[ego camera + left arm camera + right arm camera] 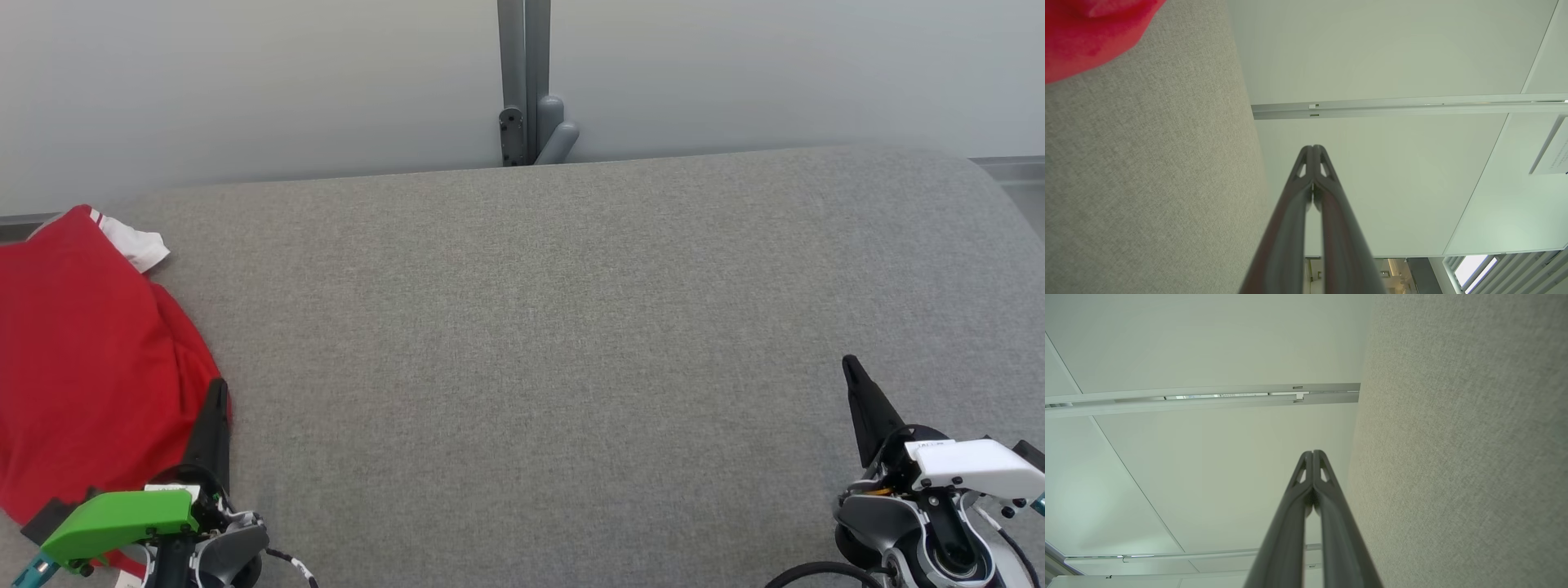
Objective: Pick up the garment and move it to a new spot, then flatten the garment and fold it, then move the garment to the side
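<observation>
The garment (82, 367), red with a white sleeve and striped trim at its far corner, lies bunched at the left edge of the grey fabric table (555, 343). My left gripper (217, 384) is at the lower left, its tip beside the garment's right edge, shut with nothing between its fingers. In the left wrist view the closed fingers (1312, 148) point away over the table, and a blurred red bit of the garment (1090, 32) sits in the top left corner. My right gripper (849, 361) rests at the lower right, shut and empty, fingertips together (1312, 452).
A grey post with a bracket (526, 90) stands behind the table's far edge against a pale wall. The table's wide middle and right are bare grey fabric. The wrist views look up along white walls and a metal rail (1412, 106).
</observation>
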Robot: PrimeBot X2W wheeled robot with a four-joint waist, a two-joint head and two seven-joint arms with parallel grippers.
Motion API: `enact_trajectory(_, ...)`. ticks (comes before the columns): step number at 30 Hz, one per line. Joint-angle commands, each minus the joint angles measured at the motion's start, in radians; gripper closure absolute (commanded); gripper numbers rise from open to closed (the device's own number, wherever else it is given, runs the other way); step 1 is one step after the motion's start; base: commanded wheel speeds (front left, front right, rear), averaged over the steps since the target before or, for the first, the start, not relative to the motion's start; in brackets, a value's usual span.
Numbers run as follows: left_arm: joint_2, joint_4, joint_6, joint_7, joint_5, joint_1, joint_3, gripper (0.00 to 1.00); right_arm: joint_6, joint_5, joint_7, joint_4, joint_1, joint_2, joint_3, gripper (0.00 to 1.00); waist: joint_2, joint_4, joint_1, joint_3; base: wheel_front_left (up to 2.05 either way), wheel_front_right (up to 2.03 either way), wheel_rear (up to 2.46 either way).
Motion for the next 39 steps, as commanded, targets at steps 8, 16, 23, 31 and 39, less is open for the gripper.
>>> enact_trajectory(8,0.001,0.001,-0.004,-0.001,0.006,-0.019,0.000,1.00,0.000,0.008,0.001,-0.003,-0.009,-0.005,0.001,1.00,0.0118,0.000,0.0000,0.000,0.00,0.00,0.00)
enact_trajectory(16,0.001,0.001,-0.004,-0.001,0.006,-0.019,0.000,1.00,0.000,0.008,0.001,-0.003,-0.009,-0.005,0.001,1.00,0.0118,0.000,0.0000,0.000,0.00,0.00,0.00)
enact_trajectory(23,0.000,0.000,0.000,0.000,0.000,0.000,0.000,0.00,0.000,0.000,0.000,0.000,0.000,0.000,0.000,0.00,0.0000,0.000,0.0000,0.000,0.00,0.00,0.00)
enact_trajectory(31,-0.002,0.009,0.000,-0.032,0.009,0.017,-0.023,0.00,0.000,-0.041,-0.032,-0.001,0.023,0.003,0.011,0.00,0.0006,0.000,0.0000,0.001,0.00,0.00,0.00)
enact_trajectory(39,-0.001,0.007,0.007,-0.071,0.126,0.016,-0.026,0.00,0.000,-0.221,-0.071,-0.040,0.034,0.002,0.021,0.00,0.0013,0.000,0.0000,0.004,0.00,0.00,0.00)
